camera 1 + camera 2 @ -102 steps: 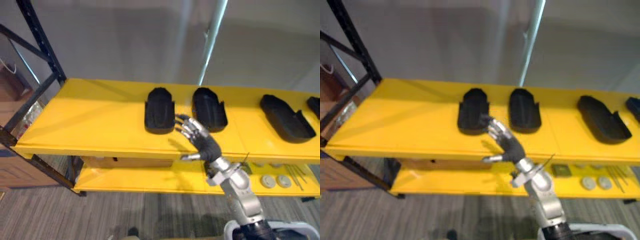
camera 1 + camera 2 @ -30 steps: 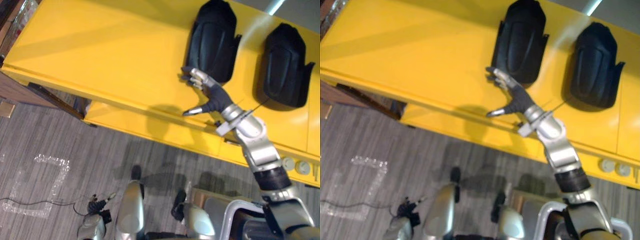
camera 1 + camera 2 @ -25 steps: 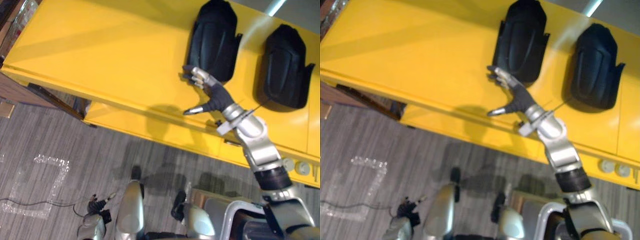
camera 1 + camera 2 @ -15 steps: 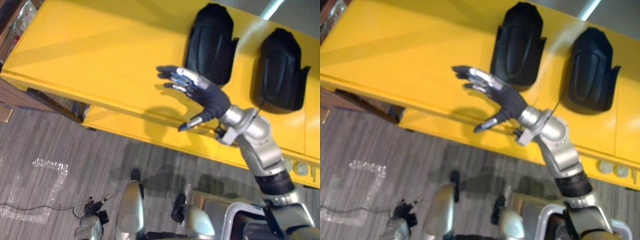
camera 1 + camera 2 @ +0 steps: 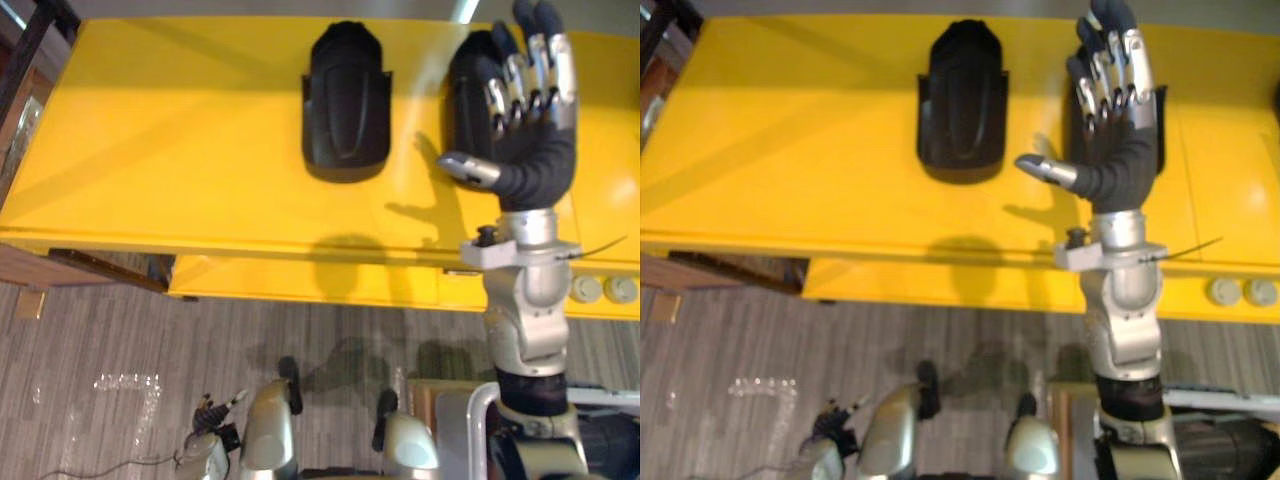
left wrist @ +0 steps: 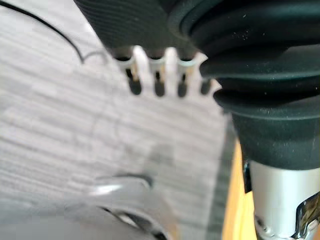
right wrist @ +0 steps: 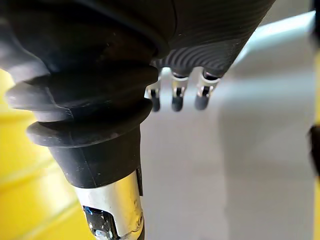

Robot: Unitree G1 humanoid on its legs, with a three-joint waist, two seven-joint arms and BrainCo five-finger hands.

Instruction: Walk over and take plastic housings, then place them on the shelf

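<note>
Right hand (image 5: 535, 150): silver fingers (image 5: 562, 75) with dark tips, silver thumb, dark ribbed cover over back and wrist. Under wrist, silver clamp ring (image 5: 520, 252) with small black knob. Right forearm (image 5: 525, 310): silver-grey cylinder, black band lower down. Left hand (image 6: 130, 20): same ribbed cover, black rubber bellows cuff (image 6: 265, 100), silver wrist tube (image 6: 280, 195).

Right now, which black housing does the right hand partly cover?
The housing on the right, behind the raised, open right hand; the housing to its left shows whole on the yellow shelf.
</note>
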